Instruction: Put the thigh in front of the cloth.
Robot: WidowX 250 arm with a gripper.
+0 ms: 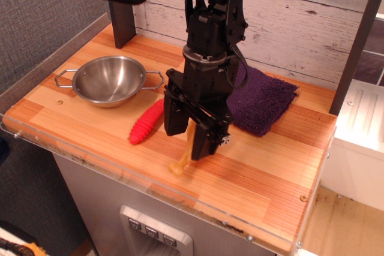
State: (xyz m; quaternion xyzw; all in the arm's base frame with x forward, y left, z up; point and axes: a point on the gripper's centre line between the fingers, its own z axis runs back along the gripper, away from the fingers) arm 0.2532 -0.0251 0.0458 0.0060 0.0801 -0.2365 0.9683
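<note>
The thigh [182, 159] is a tan-orange toy drumstick. Its knobbed bone end rests on the wooden table [258, 172] near the front edge, and its meaty end is hidden up between the fingers. My black gripper [189, 142] stands over it with its jaws spread apart, one finger on each side of the thigh. The dark purple cloth [264, 100] lies behind and to the right of the gripper, partly hidden by the arm.
A red ribbed spoon handle [146, 123] lies just left of the gripper. A steel bowl [111, 80] with wire handles sits at the back left. A dark post [120, 4] stands at the back. The table's front edge carries a clear lip [120, 169].
</note>
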